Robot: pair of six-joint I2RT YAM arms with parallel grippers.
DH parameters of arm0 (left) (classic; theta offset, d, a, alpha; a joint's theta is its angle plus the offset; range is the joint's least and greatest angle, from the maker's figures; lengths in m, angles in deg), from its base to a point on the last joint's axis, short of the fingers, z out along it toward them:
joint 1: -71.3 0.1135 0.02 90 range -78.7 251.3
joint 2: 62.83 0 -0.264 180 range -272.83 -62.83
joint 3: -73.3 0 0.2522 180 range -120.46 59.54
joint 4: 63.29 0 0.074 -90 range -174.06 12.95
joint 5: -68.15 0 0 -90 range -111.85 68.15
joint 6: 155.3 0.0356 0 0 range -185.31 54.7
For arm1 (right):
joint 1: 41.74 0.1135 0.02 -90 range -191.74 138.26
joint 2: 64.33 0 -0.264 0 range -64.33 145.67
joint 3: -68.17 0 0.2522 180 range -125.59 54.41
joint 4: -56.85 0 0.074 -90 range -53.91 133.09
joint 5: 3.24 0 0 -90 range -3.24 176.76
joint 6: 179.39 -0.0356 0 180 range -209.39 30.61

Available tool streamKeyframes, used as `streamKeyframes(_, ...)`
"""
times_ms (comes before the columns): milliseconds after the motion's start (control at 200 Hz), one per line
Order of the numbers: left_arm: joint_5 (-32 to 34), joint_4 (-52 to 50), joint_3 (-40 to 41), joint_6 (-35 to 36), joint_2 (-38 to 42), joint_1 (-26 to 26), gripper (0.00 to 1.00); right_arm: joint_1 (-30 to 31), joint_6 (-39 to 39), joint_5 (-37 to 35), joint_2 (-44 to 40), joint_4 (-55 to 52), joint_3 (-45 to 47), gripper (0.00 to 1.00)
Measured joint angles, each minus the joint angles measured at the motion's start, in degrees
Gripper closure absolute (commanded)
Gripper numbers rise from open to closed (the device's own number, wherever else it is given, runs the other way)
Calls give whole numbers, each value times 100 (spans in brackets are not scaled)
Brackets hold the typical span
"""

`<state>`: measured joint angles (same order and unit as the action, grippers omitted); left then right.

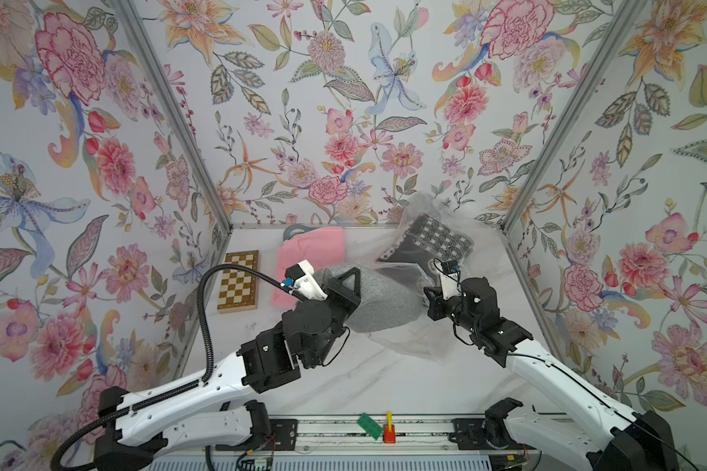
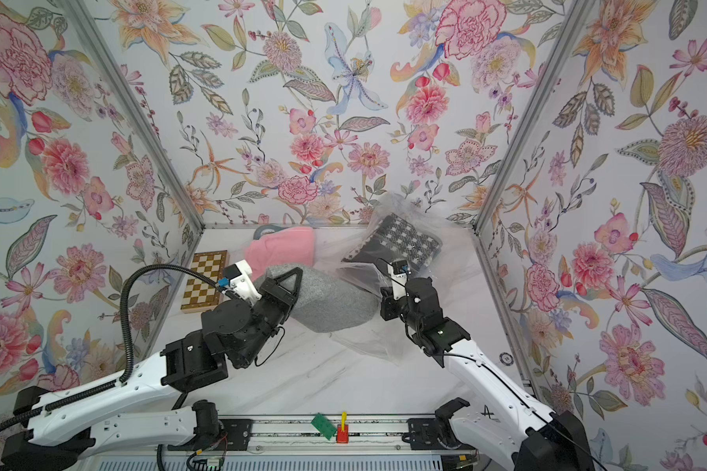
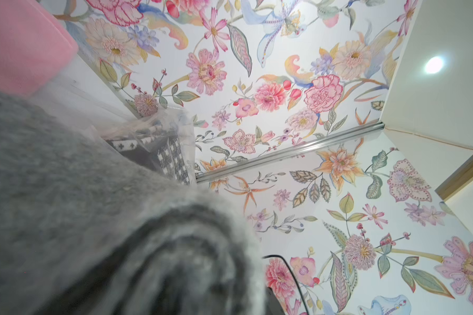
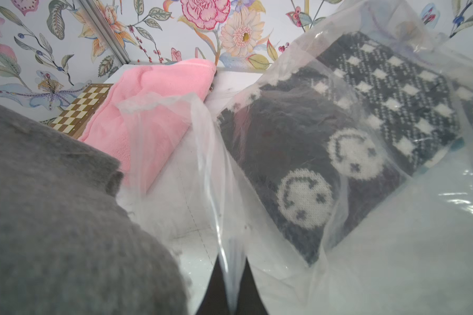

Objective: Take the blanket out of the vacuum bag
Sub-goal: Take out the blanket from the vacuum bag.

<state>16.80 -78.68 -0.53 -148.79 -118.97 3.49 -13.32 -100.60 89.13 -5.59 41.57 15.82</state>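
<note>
From where I stand, the right fingers (image 4: 213,297) are closed on just a thin pleat of the bag (image 4: 393,245), and slick film like that could slide out as soon as it is tugged. The left fingers (image 1: 343,295) are shut on the 9 o'clock end of the grey blanket (image 1: 384,304). It lies mid-tabletop (image 1: 384,379) and looks nearly clear of the bag's mouth, with loose film crumpled against its end from 3 to 5 o'clock. If that film clings to the fuzzy cloth, pulling towards 9 would drag the whole bag along instead of freeing the blanket. The left grip seems to catch only the outer folds, so the bundle could unroll and sag. Further out at 1 o'clock, a checked blanket (image 4: 393,103) sits inside the film, propped against the back wall, and a hard pull on the bag might tip it forward. At 11 o'clock a pink blanket (image 1: 307,261) lies just beside the grey one and could be shoved.
</note>
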Motion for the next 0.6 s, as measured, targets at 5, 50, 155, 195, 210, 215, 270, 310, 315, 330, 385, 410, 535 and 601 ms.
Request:
streamKeyframes(5,26,-22,-11,15,13,0,100,2,-2,0,0,0,2,100)
streamKeyframes(50,181,-144,-90,103,87,-2,100,24,-22,-2,0,-9,37,100)
streamKeyframes(155,612,-365,-256,404,247,0,100,81,-85,-2,-2,-28,109,100)
streamKeyframes(195,737,-400,-293,529,302,33,100,96,-107,-4,-4,-50,125,100)
streamKeyframes(210,778,-415,-306,588,323,50,100,111,-114,-7,-11,-57,131,100)
streamKeyframes(215,802,-426,-313,612,332,61,100,114,-118,-7,-13,-59,131,100)
streamKeyframes(270,922,-483,-378,796,393,151,100,149,-146,-22,-59,-87,155,100)
streamKeyframes(310,990,-485,-420,922,420,236,100,173,-166,-24,-116,-103,177,100)
streamKeyframes(315,997,-487,-428,942,424,256,100,179,-168,-24,-125,-103,181,100)
streamKeyframes(330,1010,-487,-448,984,431,295,100,190,-168,-26,-149,-105,190,100)
streamKeyframes(385,1019,-485,-516,1128,435,479,100,227,-190,-39,-247,-127,223,100)
streamKeyframes(410,1010,-487,-546,1180,433,579,100,238,-201,-42,-295,-129,238,100)
streamKeyframes(535,767,-505,-695,1351,332,1215,100,269,-256,-66,-431,-157,299,100)
streamKeyframes(601,564,-522,-785,1414,223,1563,100,269,-275,-87,-450,-177,304,100)
